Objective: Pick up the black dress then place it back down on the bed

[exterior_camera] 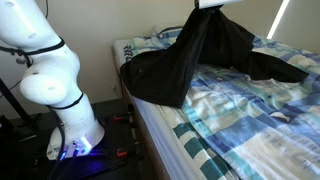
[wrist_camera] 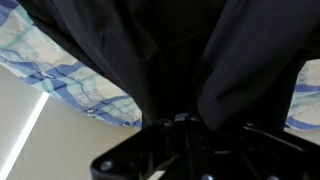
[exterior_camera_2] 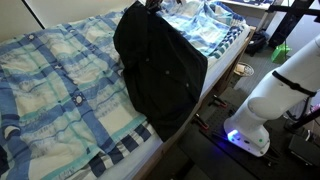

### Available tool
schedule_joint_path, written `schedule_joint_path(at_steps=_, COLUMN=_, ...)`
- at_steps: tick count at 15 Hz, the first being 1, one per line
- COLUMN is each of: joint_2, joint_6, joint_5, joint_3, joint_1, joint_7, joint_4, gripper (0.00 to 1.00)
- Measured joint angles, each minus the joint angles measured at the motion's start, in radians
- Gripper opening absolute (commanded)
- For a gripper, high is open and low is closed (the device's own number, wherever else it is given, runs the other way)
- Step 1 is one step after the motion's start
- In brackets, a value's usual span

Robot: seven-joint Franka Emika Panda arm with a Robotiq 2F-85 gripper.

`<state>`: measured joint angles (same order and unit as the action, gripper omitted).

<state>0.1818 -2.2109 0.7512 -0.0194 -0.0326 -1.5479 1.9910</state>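
Note:
The black dress (exterior_camera: 190, 60) hangs lifted high above the bed (exterior_camera: 240, 125), gathered at the top under my gripper (exterior_camera: 207, 6) at the frame's upper edge. Its lower part still drapes over the bed's side edge and a long part trails across the cover. In an exterior view the dress (exterior_camera_2: 155, 70) hangs as a wide black sheet down past the mattress edge, with the gripper (exterior_camera_2: 153, 5) at its top. In the wrist view the black fabric (wrist_camera: 170, 50) fills the frame, bunched between my jaws (wrist_camera: 180, 125), with the checked cover (wrist_camera: 70, 80) beneath.
The robot's white base (exterior_camera: 70, 120) stands on a black platform beside the bed, with blue lights; it also shows in an exterior view (exterior_camera_2: 262, 110). A wall runs behind the bed. Dark equipment (exterior_camera_2: 265, 30) stands past the bed's far end.

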Motion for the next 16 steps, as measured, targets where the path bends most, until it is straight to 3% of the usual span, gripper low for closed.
schedule_joint_path(at_steps=7, joint_2=0.057, joint_6=-0.055, joint_5=-0.062, joint_3=0.002, joint_1=0.02, joint_7=0.037, joint_4=0.069, gripper=0.01)
schedule_joint_path(at_steps=12, joint_2=0.125, joint_6=-0.079, joint_5=-0.257, joint_3=0.009, joint_1=0.041, joint_7=0.234, joint_4=0.132, gripper=0.01)
schedule_joint_path(at_steps=16, joint_2=0.16, joint_6=-0.075, joint_5=-0.352, joint_3=0.006, joint_1=0.066, joint_7=0.344, joint_4=0.151, gripper=0.01)
